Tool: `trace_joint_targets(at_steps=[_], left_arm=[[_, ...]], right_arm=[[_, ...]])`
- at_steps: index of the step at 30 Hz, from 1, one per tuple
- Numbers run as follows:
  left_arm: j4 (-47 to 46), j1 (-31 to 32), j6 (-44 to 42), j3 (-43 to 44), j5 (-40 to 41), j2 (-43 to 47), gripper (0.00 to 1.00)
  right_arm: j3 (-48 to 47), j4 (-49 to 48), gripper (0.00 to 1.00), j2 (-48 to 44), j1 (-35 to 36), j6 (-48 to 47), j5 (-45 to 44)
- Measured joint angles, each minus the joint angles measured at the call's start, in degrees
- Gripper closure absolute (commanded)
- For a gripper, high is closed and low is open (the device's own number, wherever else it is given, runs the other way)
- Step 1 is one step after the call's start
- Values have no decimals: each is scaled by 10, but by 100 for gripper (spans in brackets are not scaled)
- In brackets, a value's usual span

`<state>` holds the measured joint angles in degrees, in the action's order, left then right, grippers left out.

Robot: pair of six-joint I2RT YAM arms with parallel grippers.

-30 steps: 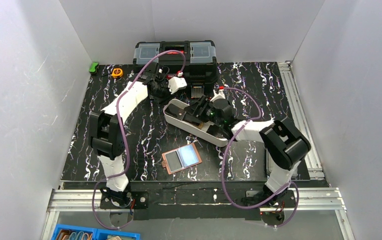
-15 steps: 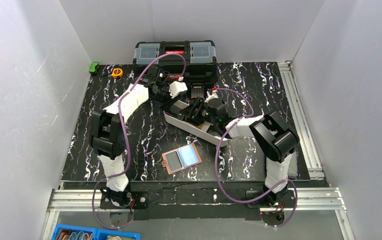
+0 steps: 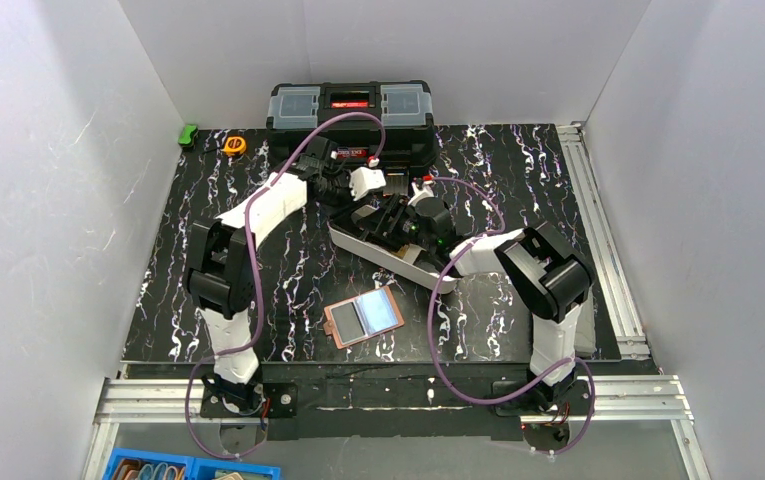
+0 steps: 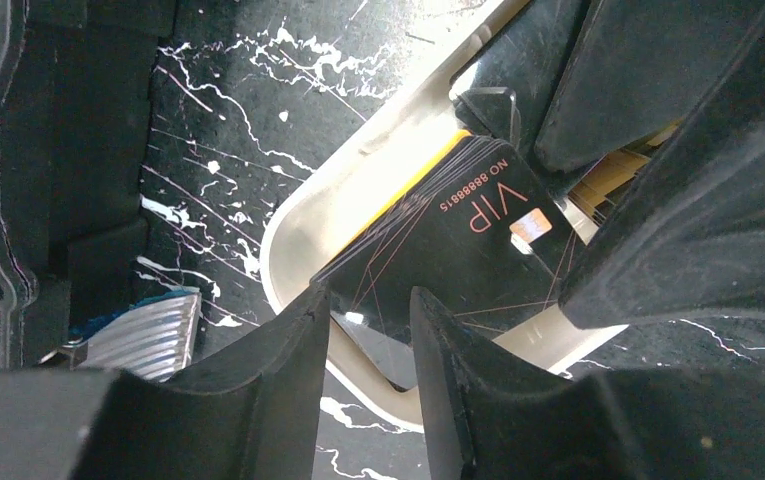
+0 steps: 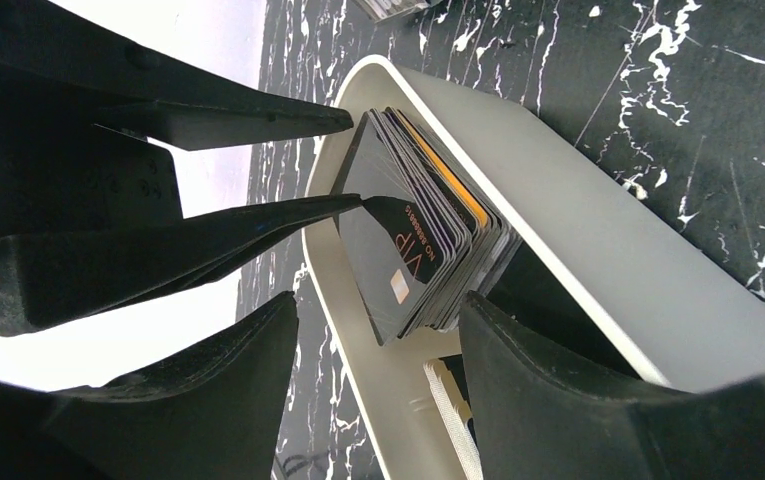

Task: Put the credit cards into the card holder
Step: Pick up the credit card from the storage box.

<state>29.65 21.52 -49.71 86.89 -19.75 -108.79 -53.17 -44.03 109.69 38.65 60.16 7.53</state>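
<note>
Credit cards (image 5: 413,240) are standing on edge as a stack in the white oval tray (image 5: 578,250), upper middle of the top view, while the card holder (image 3: 363,316) is lying open on the worktop (image 3: 298,270) lower down, well apart. The right gripper (image 5: 378,295) is straddling the stack's end with jaws spread wide; the left gripper (image 4: 368,291) is keeping its jaws part open around a corner of the front black card (image 4: 438,250).

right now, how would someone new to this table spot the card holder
On the black marbled table, look near the front edge, midway across. The card holder lies open there, tan-pink around a pale blue-grey card, unlike the long white tray behind it.
</note>
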Motion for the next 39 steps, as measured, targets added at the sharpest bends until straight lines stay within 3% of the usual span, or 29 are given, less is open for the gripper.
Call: trace_joint_targets(at_steps=[17,31,39], left_arm=[[3,21,51,-4,-34,0,69],[85,0,92,75,-29,-5,68],[24,-7,58,4,22,2,70]], right_arm=[[2,-33,31,10,0,26,9],[14,-48,31,10,3,31,12],[36,-85,32,9,3,43,11]])
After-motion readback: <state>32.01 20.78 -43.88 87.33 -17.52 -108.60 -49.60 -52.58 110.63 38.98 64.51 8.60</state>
